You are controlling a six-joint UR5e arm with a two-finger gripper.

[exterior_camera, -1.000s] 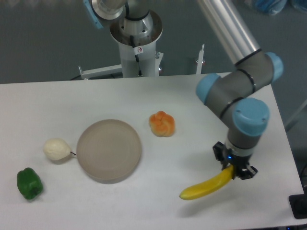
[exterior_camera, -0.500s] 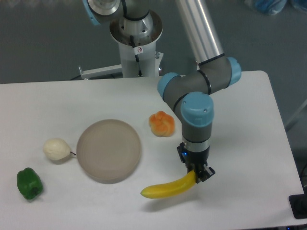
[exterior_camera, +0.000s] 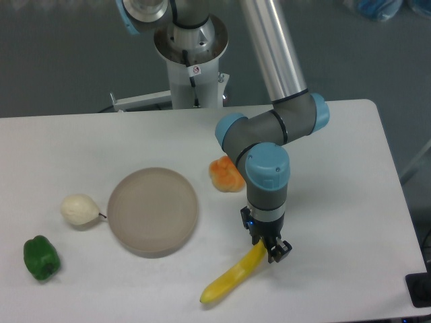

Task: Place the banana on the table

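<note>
The banana (exterior_camera: 232,277) is bright yellow and slightly curved, near the front of the white table (exterior_camera: 81,145). It slants down to the left, its lower tip close to the tabletop. My gripper (exterior_camera: 267,248) points down and is opening at the banana's upper right end. I cannot tell whether the lower tip touches the table. The arm reaches in from the back and hides part of the orange fruit.
A round grey-beige plate (exterior_camera: 153,211) lies left of the gripper. An orange fruit (exterior_camera: 224,173) sits behind it, partly behind the arm. A white garlic bulb (exterior_camera: 79,209) and a green pepper (exterior_camera: 40,258) lie at the left. The table's front edge is just below the banana.
My gripper has carried the banana left from the right side of the table. In the last half second the banana has tilted steeper, its free tip dropping.
</note>
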